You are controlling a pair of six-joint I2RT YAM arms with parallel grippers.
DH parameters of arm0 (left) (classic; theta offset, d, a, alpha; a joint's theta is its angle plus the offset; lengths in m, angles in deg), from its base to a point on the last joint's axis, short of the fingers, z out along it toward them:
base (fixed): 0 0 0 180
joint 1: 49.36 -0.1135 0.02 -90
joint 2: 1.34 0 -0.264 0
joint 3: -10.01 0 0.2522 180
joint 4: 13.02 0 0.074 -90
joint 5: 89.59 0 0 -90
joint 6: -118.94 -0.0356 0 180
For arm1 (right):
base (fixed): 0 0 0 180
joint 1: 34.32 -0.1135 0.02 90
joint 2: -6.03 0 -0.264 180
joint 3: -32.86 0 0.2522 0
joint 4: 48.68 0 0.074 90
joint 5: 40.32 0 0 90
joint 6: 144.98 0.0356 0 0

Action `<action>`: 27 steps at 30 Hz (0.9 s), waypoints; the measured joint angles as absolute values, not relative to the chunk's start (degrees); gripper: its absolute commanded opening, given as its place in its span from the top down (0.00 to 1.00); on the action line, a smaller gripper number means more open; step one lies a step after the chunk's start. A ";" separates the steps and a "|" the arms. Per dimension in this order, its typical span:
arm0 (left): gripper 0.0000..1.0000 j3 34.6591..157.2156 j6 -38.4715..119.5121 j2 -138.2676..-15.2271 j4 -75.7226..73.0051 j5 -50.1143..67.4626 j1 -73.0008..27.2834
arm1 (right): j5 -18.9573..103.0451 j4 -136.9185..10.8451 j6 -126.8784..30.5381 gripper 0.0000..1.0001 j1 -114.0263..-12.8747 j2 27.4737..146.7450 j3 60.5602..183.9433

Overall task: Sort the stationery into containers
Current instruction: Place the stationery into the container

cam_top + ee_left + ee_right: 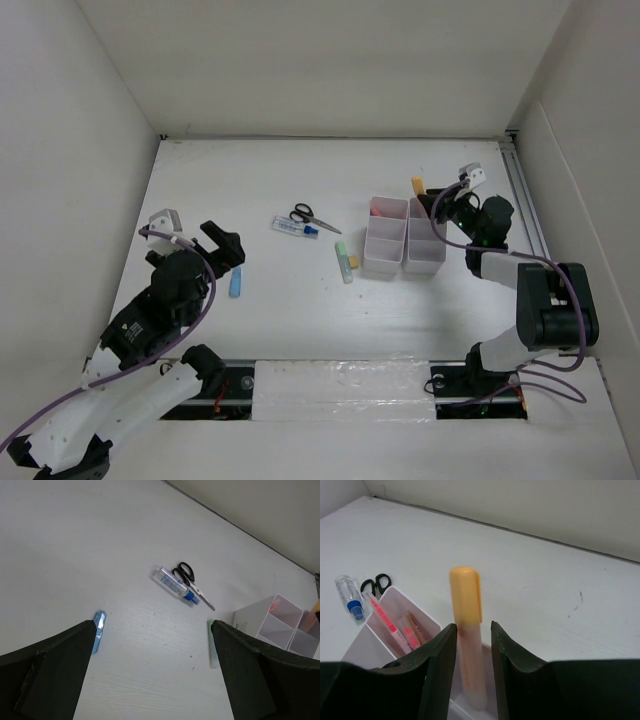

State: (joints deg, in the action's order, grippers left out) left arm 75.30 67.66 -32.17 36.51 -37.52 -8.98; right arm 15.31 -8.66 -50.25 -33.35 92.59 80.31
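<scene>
The white six-compartment organiser [405, 236] stands right of centre. An orange-capped highlighter [466, 600] is upright in a far compartment, its lower end still above the compartment floor. My right gripper [472, 625] straddles its barrel, open, with a gap showing at the right finger. Red pens [387, 622] lie in the neighbouring compartment. On the table lie black-handled scissors [303, 214], a blue-capped tube [294, 228], a green highlighter [344, 261] and a light blue marker [235, 284]. My left gripper [228, 245] hovers open and empty high above the marker.
White walls close in the table on the left, back and right. The organiser's wall [270, 625] shows at the right of the left wrist view, with the green highlighter [212, 645] just left of it.
</scene>
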 measured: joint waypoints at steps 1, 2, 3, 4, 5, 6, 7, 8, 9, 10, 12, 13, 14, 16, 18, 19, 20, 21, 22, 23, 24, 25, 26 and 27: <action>0.00 75.23 67.55 -32.10 36.51 -37.50 -8.98 | 15.34 -8.73 -50.25 0.59 -33.35 92.57 80.31; 0.00 75.19 67.49 -32.00 36.54 -37.48 -8.98 | 15.34 -8.88 -50.25 0.59 -33.35 92.57 80.31; 0.00 75.16 67.46 -31.86 36.49 -37.41 -8.98 | 15.38 -8.97 -50.25 0.59 -33.35 92.57 80.29; 0.00 75.16 67.42 -31.71 36.45 -37.30 -8.98 | 15.38 -9.06 -50.25 0.57 -33.35 92.57 80.29; 0.00 75.16 67.27 -31.56 36.34 -37.26 -8.98 | 15.38 -9.19 -50.27 0.57 -33.35 92.51 80.29; 0.00 75.16 67.22 -31.51 36.27 -37.26 -8.98 | 15.38 -9.25 -50.25 0.57 -33.37 92.44 80.27; 0.00 75.16 67.11 -31.47 36.16 -37.24 -8.98 | 15.40 -9.27 -50.27 0.57 -33.59 92.27 80.16; 0.00 75.16 67.07 -31.47 36.12 -37.19 -8.98 | 15.42 -9.17 -50.25 0.57 -33.66 92.00 79.87; 0.00 75.16 67.00 -31.47 36.12 -37.15 -8.98 | 15.40 -9.19 -50.27 0.57 -33.72 91.72 79.59; 0.00 75.14 66.92 -31.47 36.12 -37.10 -8.98 | 15.40 -9.27 -50.25 0.57 -33.74 91.43 79.39; 0.00 75.14 66.87 -31.47 36.12 -37.10 -8.98 | 15.45 -9.12 -50.25 0.55 -33.94 90.95 79.00; 0.00 75.14 66.87 -31.47 36.12 -37.06 -8.98 | 15.51 -9.01 -50.23 0.55 -33.96 90.47 78.63; 0.00 75.14 66.85 -31.47 36.12 -36.95 -8.98 | 15.51 -8.99 -50.23 0.55 -33.98 89.88 78.15; 0.00 75.14 66.85 -31.47 36.12 -36.82 -8.98 | 15.51 -8.77 -50.19 0.51 -34.01 88.20 76.73; 0.00 75.14 66.85 -31.47 36.12 -36.67 -8.98 | 15.58 -8.97 -50.08 0.35 -34.03 86.08 75.35; 0.00 75.14 66.85 -31.47 36.12 -36.62 -8.98 | 15.64 -9.06 -49.86 0.23 -34.05 84.79 74.80; 0.00 75.14 66.85 -31.47 36.10 -36.58 -8.98 | 15.69 -9.47 -49.71 0.14 -34.07 83.28 74.45; 0.00 75.14 66.85 -31.49 36.08 -36.54 -8.98 | 15.80 -9.69 -49.71 0.14 -34.18 81.60 74.21; 0.00 75.14 66.85 -31.49 36.05 -36.49 -8.98 | 15.95 -10.28 -49.84 0.14 -34.57 79.78 74.17; 0.00 75.14 66.85 -31.51 36.05 -36.45 -8.98 | 16.12 -10.98 -50.08 0.14 -35.34 77.95 74.19; 0.00 75.14 66.85 -31.51 36.05 -36.43 -8.98 | 16.34 -11.85 -50.30 0.14 -36.52 76.09 74.21; 0.00 75.14 66.85 -31.54 36.05 -36.45 -8.98 | 16.95 -13.23 -50.56 0.16 -38.38 74.28 74.26; 0.00 75.14 66.85 -31.54 36.05 -36.47 -8.98 | 17.54 -14.98 -50.86 0.17 -40.72 72.66 74.45; 0.00 75.14 66.87 -31.54 36.05 -36.47 -8.98 | 18.07 -17.06 -51.32 0.20 -43.47 71.46 75.06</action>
State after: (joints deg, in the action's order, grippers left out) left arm 75.14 66.87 -31.54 36.05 -36.47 -8.98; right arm 18.07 -17.06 -51.32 -43.47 71.46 75.06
